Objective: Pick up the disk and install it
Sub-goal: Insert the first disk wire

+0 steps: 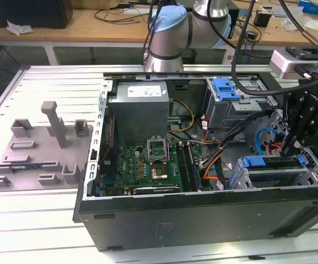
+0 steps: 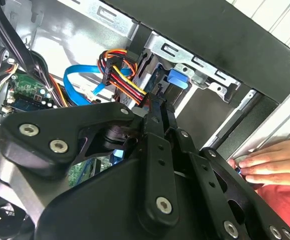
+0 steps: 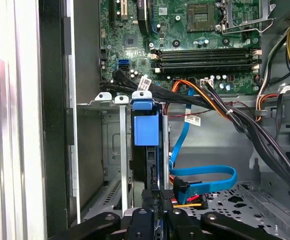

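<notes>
Inside the open computer case (image 1: 202, 214), at the silver drive cage (image 3: 122, 150): install step, I judge. The disk (image 3: 146, 127) stands edgewise in its slot, blue bracket showing. My end effector (image 3: 157, 197) is closed to a narrow pinch just beside it; whether it has a grip I cannot confirm. Seating calls for a straight press, clear of the cables (image 3: 235, 120). A person's hand (image 2: 270, 162) rests at the case rim. Slotted metal bench (image 1: 49, 220); grey fixture tray (image 1: 38, 154) well apart.

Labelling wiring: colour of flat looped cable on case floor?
Blue flat looped cable; first wrist view best.
</notes>
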You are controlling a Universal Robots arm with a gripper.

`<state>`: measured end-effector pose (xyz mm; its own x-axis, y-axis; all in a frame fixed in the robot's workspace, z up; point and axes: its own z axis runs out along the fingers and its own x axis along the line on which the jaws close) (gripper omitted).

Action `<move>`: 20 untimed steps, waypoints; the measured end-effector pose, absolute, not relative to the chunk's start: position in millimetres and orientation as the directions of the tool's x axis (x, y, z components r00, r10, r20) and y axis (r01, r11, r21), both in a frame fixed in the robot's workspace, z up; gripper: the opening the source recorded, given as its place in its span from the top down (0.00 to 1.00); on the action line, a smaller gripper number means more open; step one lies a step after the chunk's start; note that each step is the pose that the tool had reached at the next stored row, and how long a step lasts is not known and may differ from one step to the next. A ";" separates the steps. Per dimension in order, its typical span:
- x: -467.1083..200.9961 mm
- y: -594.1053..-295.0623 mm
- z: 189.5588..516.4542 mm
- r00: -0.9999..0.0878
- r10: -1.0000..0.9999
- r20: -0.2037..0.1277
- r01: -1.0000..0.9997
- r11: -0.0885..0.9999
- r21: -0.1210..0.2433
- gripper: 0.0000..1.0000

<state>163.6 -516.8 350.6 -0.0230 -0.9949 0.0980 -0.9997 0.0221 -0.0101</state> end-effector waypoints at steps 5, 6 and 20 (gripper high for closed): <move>163.5 -516.8 349.5 -0.023 -0.995 0.098 -1.000 0.022 -0.010 0.83; 163.5 -516.8 349.4 -0.023 -0.995 0.098 -1.000 0.022 -0.010 0.83; 163.6 -516.8 345.7 -0.023 -0.995 0.098 -1.000 0.022 -0.010 0.83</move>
<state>163.6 -516.8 345.7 -0.0230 -0.9949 0.0979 -0.9997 0.0221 -0.0101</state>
